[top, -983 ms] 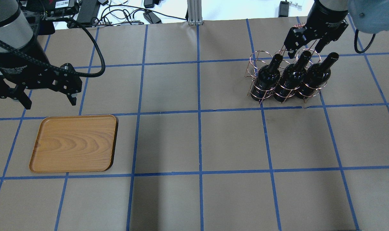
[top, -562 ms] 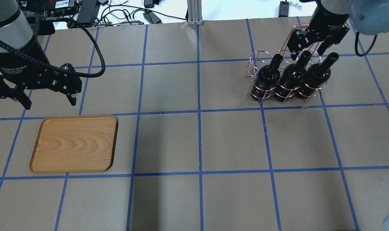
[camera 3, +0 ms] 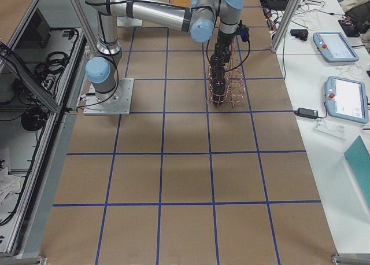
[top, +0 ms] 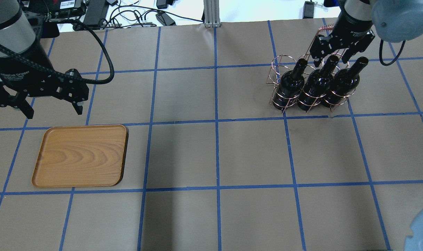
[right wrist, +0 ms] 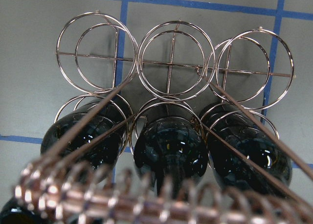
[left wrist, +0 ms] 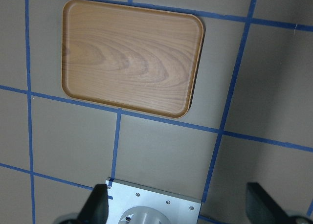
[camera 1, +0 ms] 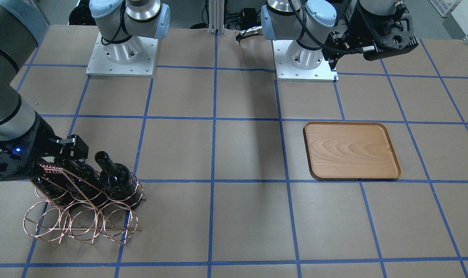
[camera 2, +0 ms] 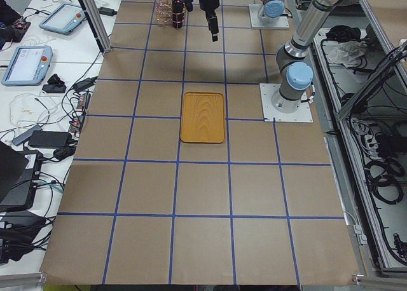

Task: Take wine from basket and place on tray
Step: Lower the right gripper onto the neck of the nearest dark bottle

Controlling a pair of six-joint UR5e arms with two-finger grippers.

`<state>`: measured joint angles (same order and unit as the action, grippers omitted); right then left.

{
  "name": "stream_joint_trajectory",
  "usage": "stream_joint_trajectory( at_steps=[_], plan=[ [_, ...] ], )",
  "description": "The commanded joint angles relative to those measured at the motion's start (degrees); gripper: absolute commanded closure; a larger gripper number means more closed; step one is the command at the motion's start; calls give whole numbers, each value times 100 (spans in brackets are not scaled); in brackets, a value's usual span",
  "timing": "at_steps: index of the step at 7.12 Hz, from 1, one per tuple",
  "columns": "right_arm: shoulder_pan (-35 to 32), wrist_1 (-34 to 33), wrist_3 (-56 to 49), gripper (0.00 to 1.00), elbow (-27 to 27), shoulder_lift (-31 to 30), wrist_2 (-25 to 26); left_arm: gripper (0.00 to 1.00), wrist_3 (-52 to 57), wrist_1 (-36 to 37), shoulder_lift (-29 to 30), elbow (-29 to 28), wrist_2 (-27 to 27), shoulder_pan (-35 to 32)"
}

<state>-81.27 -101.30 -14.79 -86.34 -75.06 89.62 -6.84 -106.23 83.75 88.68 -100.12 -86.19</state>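
Inspection of the bench (top: 214, 157), a brown surface ruled with blue tape lines.

The tray (top: 80, 156) is lying flat in the left half of the bench, about midway between the robot's edge and the operators' edge.

The basket (right wrist: 172, 63) is standing in the right half of the bench, toward the operators' edge, well apart from the tray. Its coil-wrapped handle bar is running along the top, above the rings.

The wine is sitting in the basket as three bottles side by side, filling the row of rings nearer the robot's edge. The middle bottle (top: 316, 83) is flanked by one on each side, necks pointing up.

The right hand (top: 331, 57) is hovering over the basket by the handle bar, its fingers spread apart to either side of the middle bottle's neck. The views do not settle whether the fingers are touching the glass; they appear to be clear of it.

The left hand (top: 53, 112) is hanging high over the left half of the bench, fingers spread wide and holding nothing, apart from the tray.
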Motion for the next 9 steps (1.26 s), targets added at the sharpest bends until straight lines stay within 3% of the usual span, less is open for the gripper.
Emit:
stream_joint_trajectory(
  at_steps=[1, 5, 7, 9],
  plan=[
    [6, -4, 11, 47, -32, 18, 11, 0, 7, 15, 9, 0, 10, -3],
    [6, 5, -156, 76, -23, 26, 46, 0, 7, 15, -8, 0, -8, 41],
    [-3, 75, -138, 81, 107, -34, 55, 0, 7, 15, -8, 0, -8, 50],
    [-3, 1176, -112, 85, 851, -367, 195, 0, 7, 15, 18, 26, 1, 59]
  ],
)
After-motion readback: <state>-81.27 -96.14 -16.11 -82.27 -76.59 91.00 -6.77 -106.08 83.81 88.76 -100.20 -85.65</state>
